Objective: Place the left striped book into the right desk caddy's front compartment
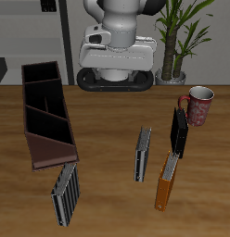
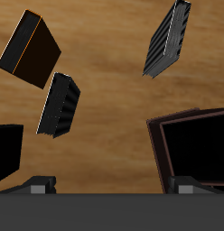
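Observation:
The left striped book [image 1: 143, 153] stands on edge on the table's middle, slim and grey; it also shows in the wrist view [image 2: 60, 104]. The right desk caddy [image 1: 47, 111] is a long dark box with a sloped reddish-brown panel [image 1: 52, 151] at its near end. Its front compartment [image 1: 41, 73] is the far end section and looks empty. Part of the caddy [image 2: 191, 149] shows in the wrist view. My gripper [image 2: 112, 187] is high above the table, farther back than the books. Its fingertips [image 2: 37, 186] stand wide apart with nothing between them. I cannot make it out in the exterior view.
A wider, darker striped book [image 1: 65, 193] lies by the caddy's sloped end. An orange book [image 1: 166, 180] and a black book [image 1: 180, 131] lie beside the slim book. A red mug [image 1: 198, 105] stands behind them. A potted plant [image 1: 177, 42] is at the back.

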Available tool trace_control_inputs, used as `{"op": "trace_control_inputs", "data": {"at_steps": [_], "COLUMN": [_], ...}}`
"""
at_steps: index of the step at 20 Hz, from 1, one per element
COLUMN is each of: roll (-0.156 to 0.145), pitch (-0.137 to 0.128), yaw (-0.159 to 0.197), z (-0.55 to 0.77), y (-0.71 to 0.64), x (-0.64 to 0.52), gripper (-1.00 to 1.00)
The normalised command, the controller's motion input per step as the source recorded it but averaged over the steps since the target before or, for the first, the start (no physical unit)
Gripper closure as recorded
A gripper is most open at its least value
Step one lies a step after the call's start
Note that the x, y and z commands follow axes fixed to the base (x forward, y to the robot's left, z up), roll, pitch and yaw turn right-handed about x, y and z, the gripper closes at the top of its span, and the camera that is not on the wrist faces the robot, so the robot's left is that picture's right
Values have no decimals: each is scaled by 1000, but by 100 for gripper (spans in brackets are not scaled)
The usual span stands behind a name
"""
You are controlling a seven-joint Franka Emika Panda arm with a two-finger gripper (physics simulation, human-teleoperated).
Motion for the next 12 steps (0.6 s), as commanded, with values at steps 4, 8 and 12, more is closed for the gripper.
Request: {"op": "trace_control_inputs", "data": {"at_steps": [4,8,12], "roll": [-22,4,0], "pitch": [-23,-53,-8], "yaw": [-5,36,18], "z": [38,-92,-135], "y": [186,230,173], "x": [209,228,217], "gripper": [-100,-100,-100]}}
